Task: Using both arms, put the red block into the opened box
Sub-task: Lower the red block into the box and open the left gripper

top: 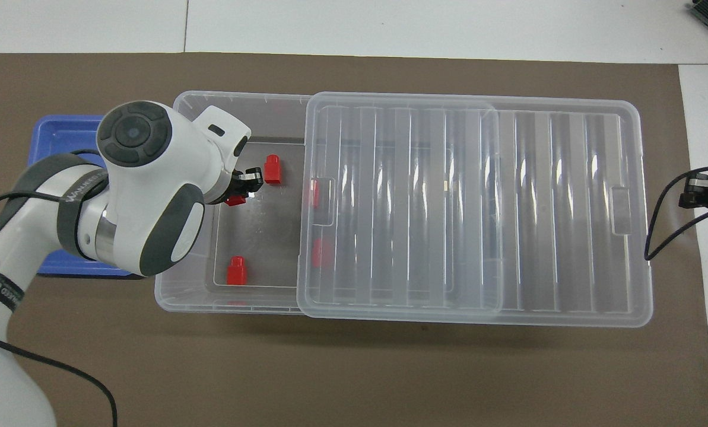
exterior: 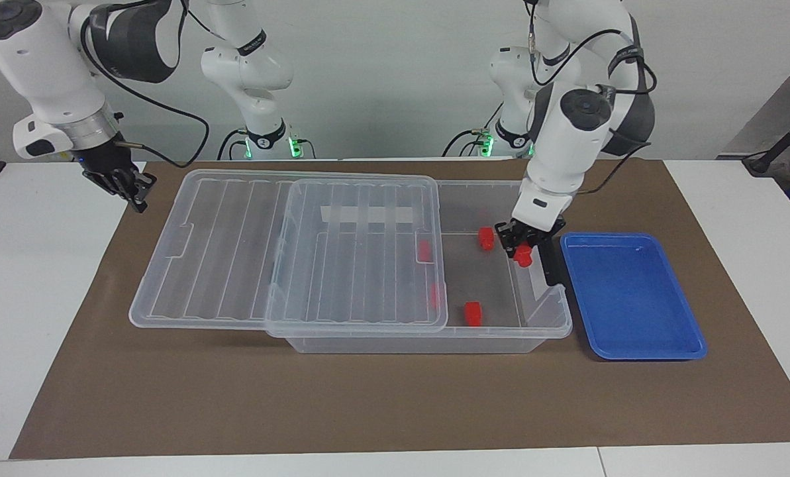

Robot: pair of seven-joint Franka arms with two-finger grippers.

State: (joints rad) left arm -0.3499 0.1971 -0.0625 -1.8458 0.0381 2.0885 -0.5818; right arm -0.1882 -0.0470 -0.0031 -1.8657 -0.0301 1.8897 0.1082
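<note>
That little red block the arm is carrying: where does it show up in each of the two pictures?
Facing view: the red block hangs in the left gripper over the box's open end, beside the dark latch.
Overhead view: the same red block peeks from under the left gripper, over the box floor.
Shared landmark: the blue tray beside the box.

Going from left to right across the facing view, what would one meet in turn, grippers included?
right gripper off the lid's end → clear lid slid partway off → open part of the box → left gripper holding a red block over the box → blue tray
</note>
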